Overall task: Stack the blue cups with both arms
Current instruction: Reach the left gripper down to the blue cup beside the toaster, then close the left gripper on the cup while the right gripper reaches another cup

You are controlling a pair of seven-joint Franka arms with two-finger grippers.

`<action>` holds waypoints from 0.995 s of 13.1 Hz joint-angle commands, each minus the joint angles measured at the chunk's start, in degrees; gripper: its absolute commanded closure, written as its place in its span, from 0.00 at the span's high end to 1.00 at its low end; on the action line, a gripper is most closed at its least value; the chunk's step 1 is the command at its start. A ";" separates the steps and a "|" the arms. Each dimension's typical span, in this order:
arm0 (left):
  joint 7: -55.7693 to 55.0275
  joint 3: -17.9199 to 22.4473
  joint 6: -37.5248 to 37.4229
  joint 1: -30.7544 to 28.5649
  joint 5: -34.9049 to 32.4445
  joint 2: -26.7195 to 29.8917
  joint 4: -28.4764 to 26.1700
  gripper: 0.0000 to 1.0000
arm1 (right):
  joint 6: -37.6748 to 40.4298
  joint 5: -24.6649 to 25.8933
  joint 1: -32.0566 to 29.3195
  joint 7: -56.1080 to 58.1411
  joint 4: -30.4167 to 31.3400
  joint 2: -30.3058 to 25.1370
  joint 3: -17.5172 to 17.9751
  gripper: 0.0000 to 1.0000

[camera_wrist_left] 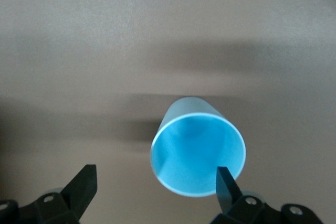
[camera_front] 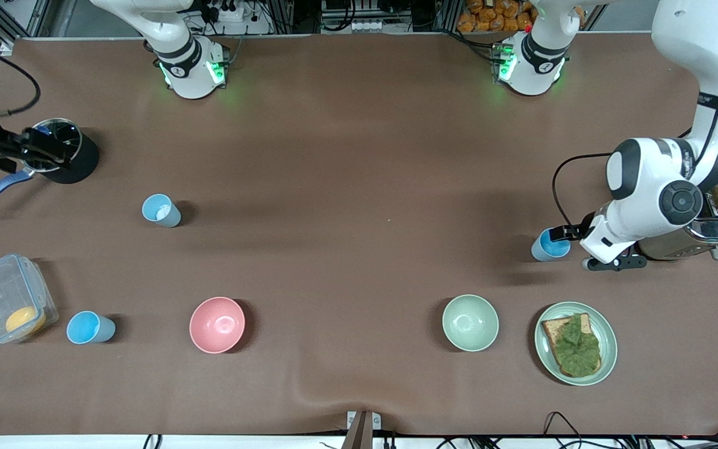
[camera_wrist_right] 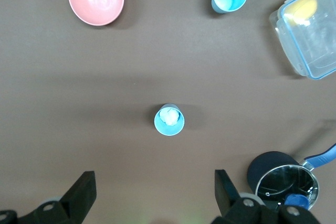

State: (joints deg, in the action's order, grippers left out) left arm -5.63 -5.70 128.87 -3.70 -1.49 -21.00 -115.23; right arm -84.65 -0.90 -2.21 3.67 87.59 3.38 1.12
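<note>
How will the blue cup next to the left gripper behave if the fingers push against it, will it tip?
The blue cup is a thin-walled, empty tumbler, so it is probably light and may slide or tip if nudged. Standing on its narrow base, it likely tips easily. The left gripper is open, one finger at the rim; a centred grasp seems safer.

Non-task items: pink bowl [camera_front: 217, 324], green bowl [camera_front: 470, 322], green plate [camera_front: 608, 337] with lettuce toast [camera_front: 574, 344], toaster [camera_front: 717, 229], clear lidded container [camera_front: 4, 299] holding something yellow, black pot [camera_front: 63, 159] with blue handle.
</note>
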 commanded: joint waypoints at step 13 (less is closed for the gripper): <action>-0.25 -0.02 3.14 -0.16 0.70 -4.14 0.97 0.00 | -26.87 -1.13 0.19 0.72 25.16 3.91 0.64 1.00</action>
State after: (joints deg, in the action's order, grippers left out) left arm -5.64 -5.68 131.66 -3.75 -1.49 -24.94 -114.81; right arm -107.91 -1.22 -1.79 3.73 107.05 9.71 1.70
